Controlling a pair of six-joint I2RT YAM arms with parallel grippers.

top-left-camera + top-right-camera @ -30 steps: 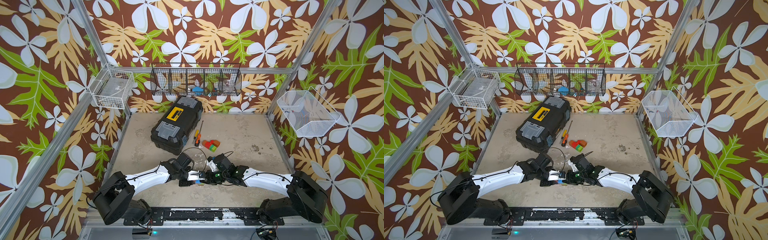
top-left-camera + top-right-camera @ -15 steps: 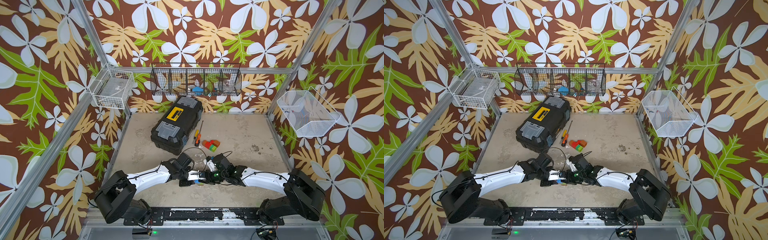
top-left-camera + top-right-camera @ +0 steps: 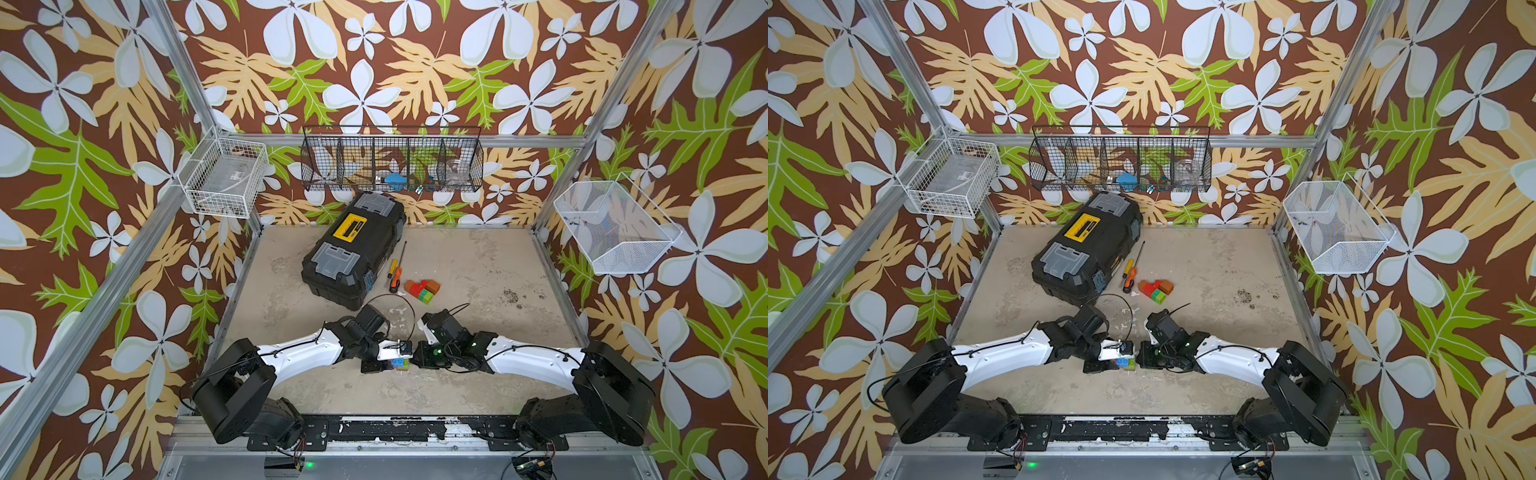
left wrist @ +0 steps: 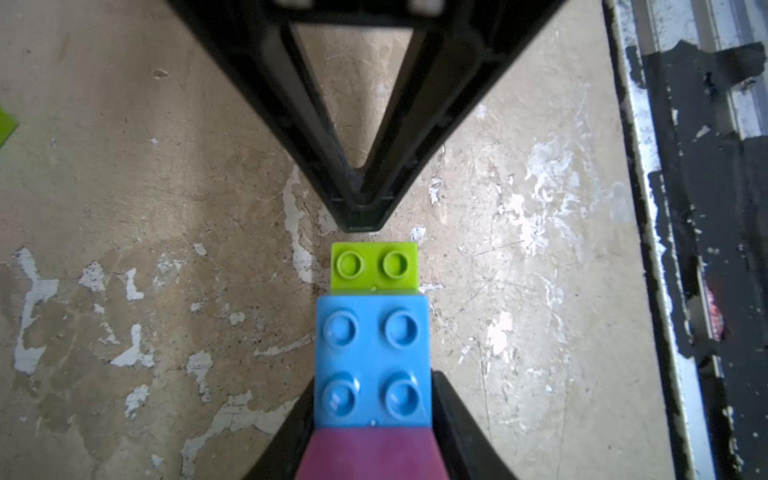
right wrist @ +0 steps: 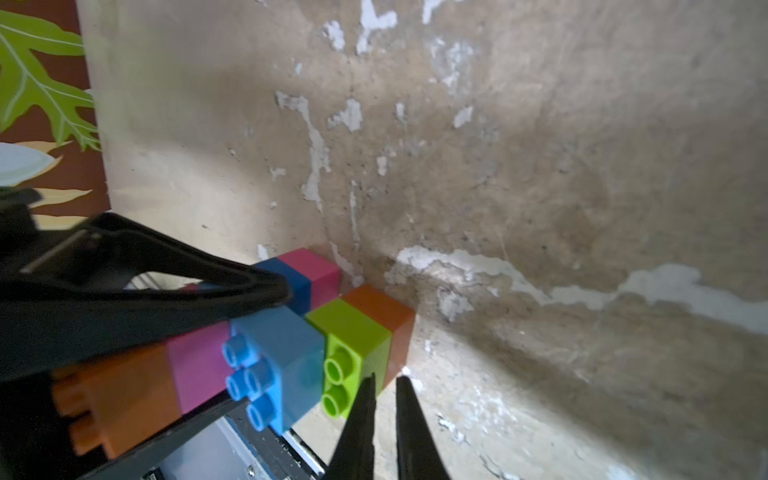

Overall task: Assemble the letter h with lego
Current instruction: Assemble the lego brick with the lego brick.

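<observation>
A lego assembly (image 3: 400, 363) (image 3: 1126, 363) sits low over the table near the front, between my two grippers. My left gripper (image 4: 372, 386) (image 3: 395, 358) holds it, part open, its fingers (image 5: 166, 266) flanking the light-blue brick (image 4: 372, 361) and the pink brick (image 4: 370, 453). In the right wrist view the assembly shows orange (image 5: 120, 399), pink, light-blue (image 5: 274, 345), lime (image 5: 353, 328) and orange (image 5: 382, 307) bricks, with dark-blue and pink ones behind. My right gripper (image 5: 384, 378) (image 4: 360, 220) is shut and empty, its tips right at the lime brick (image 4: 374, 266). Loose lego (image 3: 423, 289) (image 3: 1156, 289) lies mid-table.
A black toolbox (image 3: 353, 249) stands at the back left, with two screwdrivers (image 3: 395, 272) beside it near the loose bricks. Wire baskets hang on the back wall (image 3: 392, 160) and on both side walls. The front metal rail (image 4: 706, 208) runs close to the assembly.
Hardly anything: both grippers stay together at the assembly near the front, and the right arm has shifted only slightly.
</observation>
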